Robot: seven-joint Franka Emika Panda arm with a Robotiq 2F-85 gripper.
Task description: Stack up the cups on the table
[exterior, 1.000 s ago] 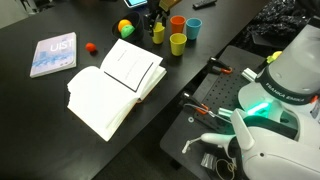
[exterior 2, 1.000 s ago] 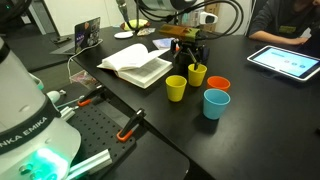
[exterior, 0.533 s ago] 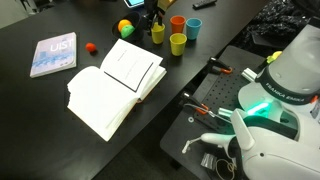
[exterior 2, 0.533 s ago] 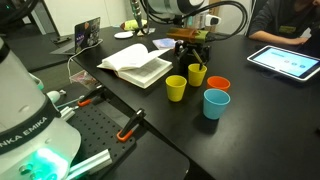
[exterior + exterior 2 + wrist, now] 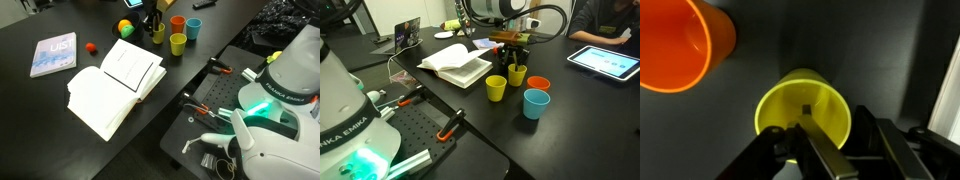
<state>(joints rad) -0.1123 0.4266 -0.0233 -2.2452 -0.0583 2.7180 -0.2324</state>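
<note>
Closing on one wall of a yellow cup [image 5: 805, 95] with the hand [image 5: 840, 135] still half open, one finger inside the rim, one outside. Seen upright on the tabletop [image 5: 580, 100], just beside the orange cup [image 5: 675, 45], near the second yellow cup [image 5: 496, 88] and light blue cup [image 5: 536, 103].

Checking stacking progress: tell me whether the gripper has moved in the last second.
Yes, slightly. In an exterior view the gripper has drifted away from the open book toward the tablet, over the yellow cup, which stayed put.
</note>
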